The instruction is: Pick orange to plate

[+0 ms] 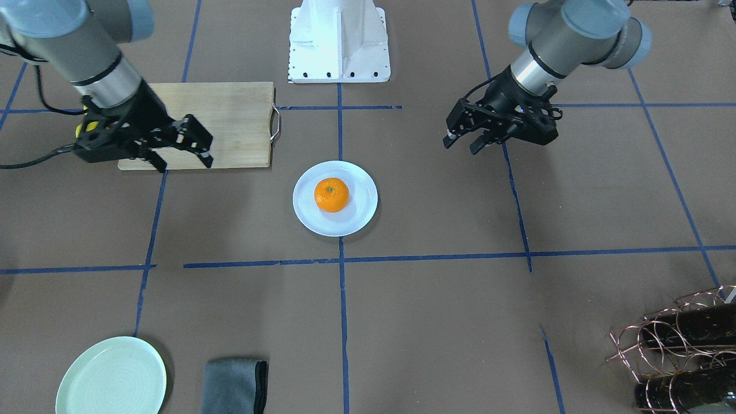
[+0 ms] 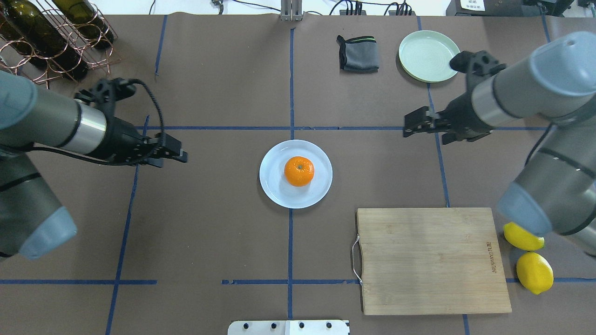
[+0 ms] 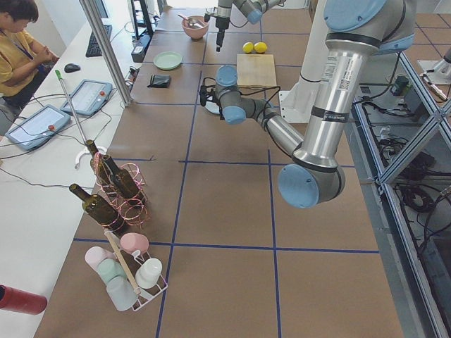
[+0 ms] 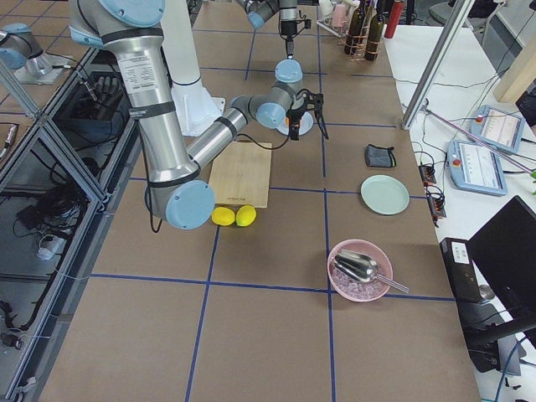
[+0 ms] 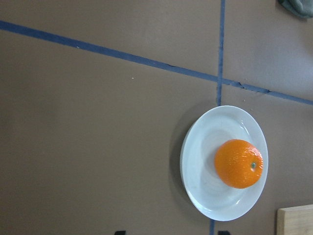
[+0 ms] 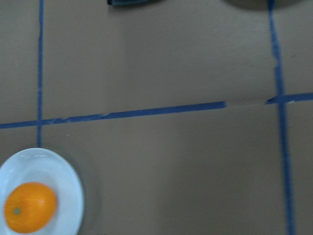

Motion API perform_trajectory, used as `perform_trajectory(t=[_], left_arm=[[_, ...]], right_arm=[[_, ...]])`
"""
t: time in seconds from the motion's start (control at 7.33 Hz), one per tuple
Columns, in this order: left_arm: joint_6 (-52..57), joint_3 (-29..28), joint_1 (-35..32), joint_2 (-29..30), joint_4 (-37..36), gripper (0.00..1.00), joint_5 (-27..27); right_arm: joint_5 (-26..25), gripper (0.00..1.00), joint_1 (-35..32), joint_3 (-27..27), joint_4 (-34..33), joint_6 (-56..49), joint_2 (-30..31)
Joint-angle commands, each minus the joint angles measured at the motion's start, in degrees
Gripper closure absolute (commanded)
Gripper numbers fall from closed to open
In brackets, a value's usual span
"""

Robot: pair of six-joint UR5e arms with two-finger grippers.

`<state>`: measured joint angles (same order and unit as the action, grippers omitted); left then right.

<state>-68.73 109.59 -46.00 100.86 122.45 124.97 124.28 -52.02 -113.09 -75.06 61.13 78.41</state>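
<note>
The orange (image 1: 332,194) (image 2: 299,170) rests on the white plate (image 1: 359,217) (image 2: 278,193) at the table's centre, stem dot up. Nothing touches it. My left gripper (image 1: 461,145) (image 2: 180,155) hovers open and empty well off to the plate's side. My right gripper (image 1: 184,165) (image 2: 407,127) is open and empty too, held on the other side, over the edge of the cutting board in the front-facing view. The left wrist view shows the orange (image 5: 238,163) on the plate (image 5: 200,166). In the right wrist view the orange (image 6: 29,207) and plate (image 6: 61,169) sit at the lower left corner.
A wooden cutting board (image 2: 430,258) lies near the robot's base on the right arm's side, with two lemons (image 2: 524,236) (image 2: 534,272) beside it. A mint-green plate (image 2: 428,56) and a grey cloth (image 2: 358,53) sit at the far edge. A wine-bottle rack (image 2: 51,32) occupies the far left corner.
</note>
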Motion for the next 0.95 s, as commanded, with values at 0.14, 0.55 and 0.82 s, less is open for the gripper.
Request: perform_trajectory(t=[0.14,0.55,0.82], left_arm=[[35.40,-1.12,-18.01,-15.05,-0.55,0.30,6.05],[61.08,-4.80,-36.66,-22.02,-4.20,0.30,18.26],[76.74,-6.40,-41.17,-21.68,-15.70,0.30,16.64]], right_arm=[[6.23,0.00,-21.14,0.59,-14.84,-44.47,10.36],[6.32,0.00,-34.27,8.04,-26.45,-74.10,10.71],[13.14,0.00,-38.48,10.94,-26.28,-74.49,12.38]])
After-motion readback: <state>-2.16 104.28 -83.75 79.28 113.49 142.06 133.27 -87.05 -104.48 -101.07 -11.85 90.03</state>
